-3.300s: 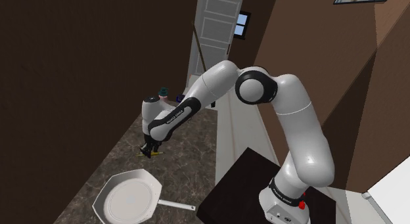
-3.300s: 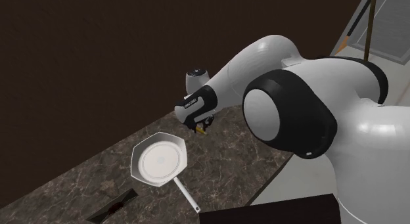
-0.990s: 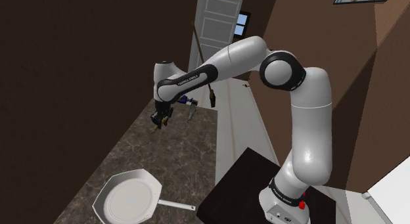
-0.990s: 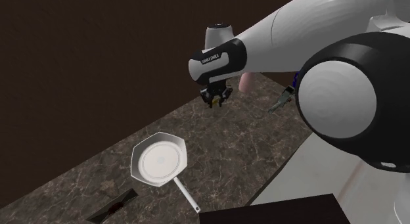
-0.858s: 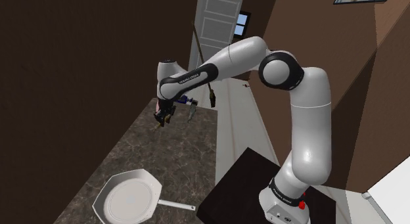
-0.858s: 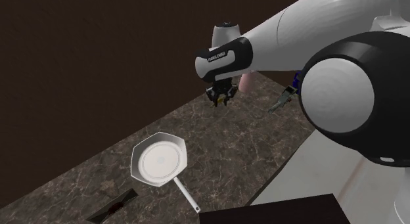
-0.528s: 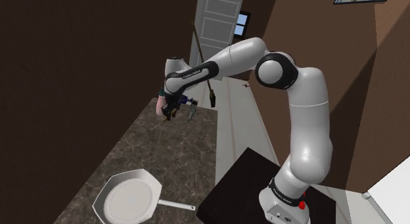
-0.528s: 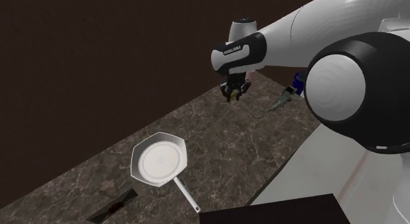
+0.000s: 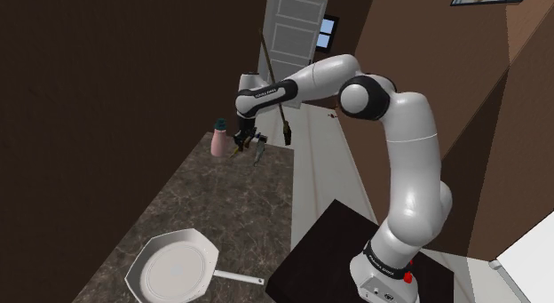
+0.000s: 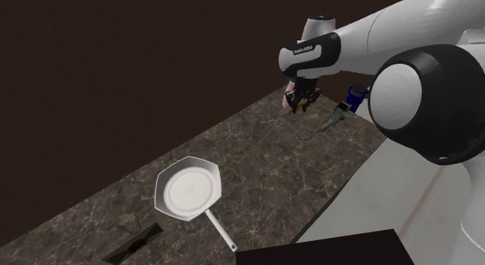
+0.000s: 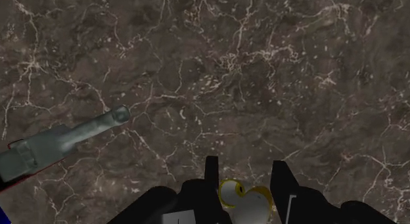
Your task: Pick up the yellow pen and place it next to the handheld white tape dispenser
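While hanging clear above the desk (image 9: 204, 203), grips the pen (image 11: 244, 198) tight between closed-in jaws, with yellow showing in the gap close up by the palm. Keeps it high, probably to spare the tip a scrape along the marbled top. Has the grey dispenser (image 11: 62, 142) lying flat on the desk below and off to one side of the jaws, near but not under them. Hangs close beside a pink bottle (image 9: 218, 139), so wants care on that flank. Leaves the pan (image 9: 173, 270) well behind the jaws, out of play. Counts as mid-carry by the look of it: pen lifted, not yet set down. Needs a small shift toward the dispenser, a descent, then release alongside it.
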{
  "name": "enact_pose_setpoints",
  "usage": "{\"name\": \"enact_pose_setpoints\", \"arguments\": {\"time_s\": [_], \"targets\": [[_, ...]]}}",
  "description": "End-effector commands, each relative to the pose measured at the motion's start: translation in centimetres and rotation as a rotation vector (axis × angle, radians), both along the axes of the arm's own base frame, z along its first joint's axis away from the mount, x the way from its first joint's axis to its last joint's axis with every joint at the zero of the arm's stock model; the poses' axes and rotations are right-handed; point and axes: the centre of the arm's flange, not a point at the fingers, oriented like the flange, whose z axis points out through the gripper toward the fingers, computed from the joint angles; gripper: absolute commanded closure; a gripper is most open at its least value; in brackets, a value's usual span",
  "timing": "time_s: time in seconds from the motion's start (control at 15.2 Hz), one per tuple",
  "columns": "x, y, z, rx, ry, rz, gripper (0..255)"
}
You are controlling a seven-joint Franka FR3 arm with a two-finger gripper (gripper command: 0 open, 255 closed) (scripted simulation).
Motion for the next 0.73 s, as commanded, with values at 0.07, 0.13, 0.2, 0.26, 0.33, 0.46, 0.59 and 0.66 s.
{"name": "enact_pose_setpoints", "arguments": {"time_s": [0.07,0.13,0.2,0.26,0.33,0.46,0.59,0.66], "targets": [[1.4,-4.9,-0.2,0.0,0.0,0.001,255],[1.4,-4.9,-0.7,0.0,0.0,0.001,255],[1.4,-4.9,-1.3,0.0,0.0,0.001,255],[1.4,-4.9,-1.8,0.0,0.0,0.001,255],[1.4,-4.9,-2.3,0.0,0.0,0.001,255],[1.4,-4.9,-3.4,0.0,0.0,0.001,255],[1.4,-4.9,-4.4,0.0,0.0,0.001,255],[1.4,-4.9,-5.0,0.0,0.0,0.001,255]]}}
